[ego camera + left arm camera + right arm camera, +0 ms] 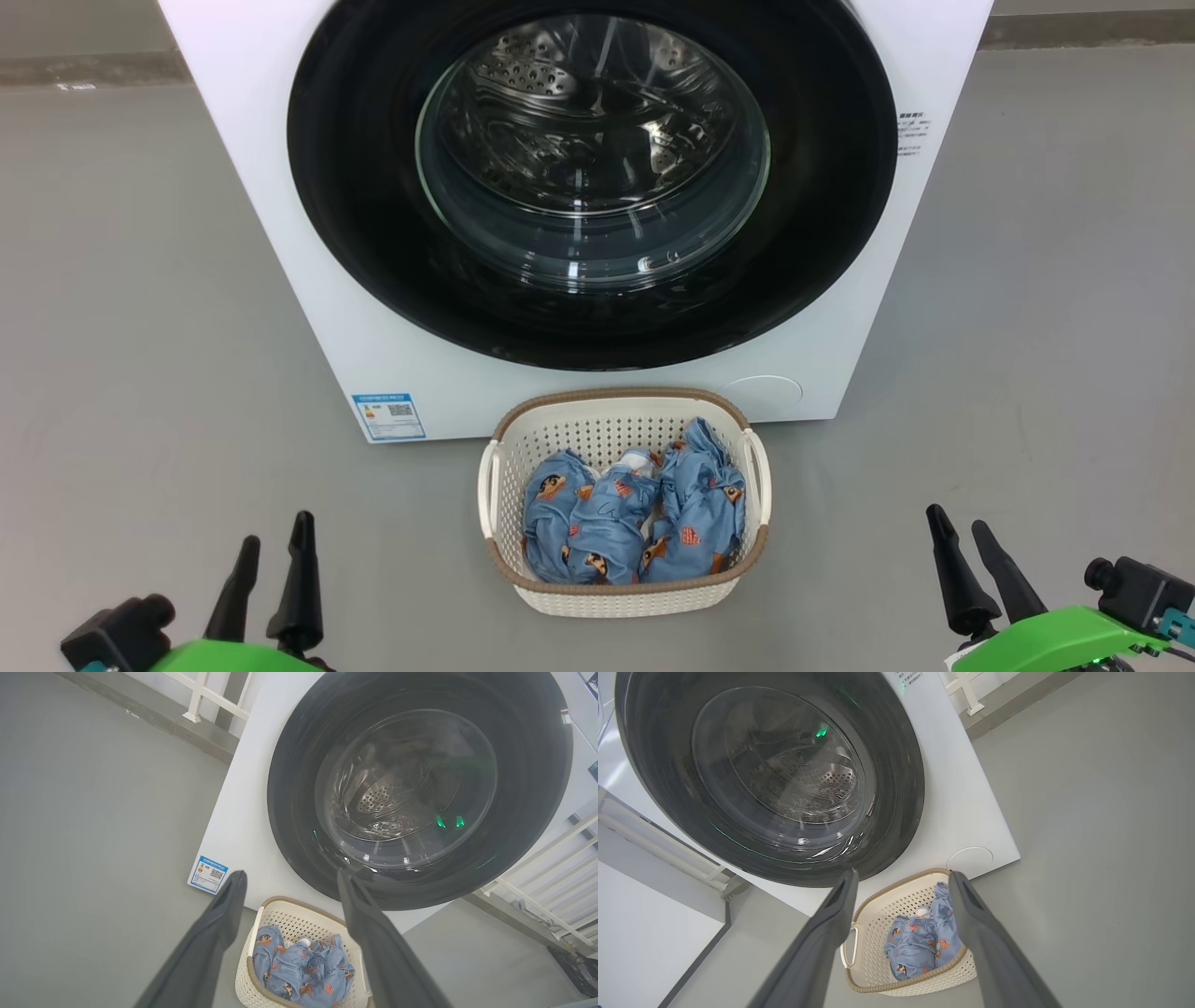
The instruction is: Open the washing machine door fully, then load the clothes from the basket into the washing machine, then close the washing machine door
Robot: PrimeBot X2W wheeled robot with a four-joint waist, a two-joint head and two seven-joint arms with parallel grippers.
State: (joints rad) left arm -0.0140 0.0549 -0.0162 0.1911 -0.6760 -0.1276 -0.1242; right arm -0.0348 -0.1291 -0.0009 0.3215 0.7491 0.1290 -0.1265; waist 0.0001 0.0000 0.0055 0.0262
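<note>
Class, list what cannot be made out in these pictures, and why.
Head view: top of the white boxy washing machine, cut off by the upper edge.
Head view: print on the small blue label sticker, too small.
All views: how many light blue printed garments, bunched together in the cream perforated basket.

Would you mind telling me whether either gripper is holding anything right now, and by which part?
Nothing is held: the left gripper and right gripper are both open and empty.
</note>
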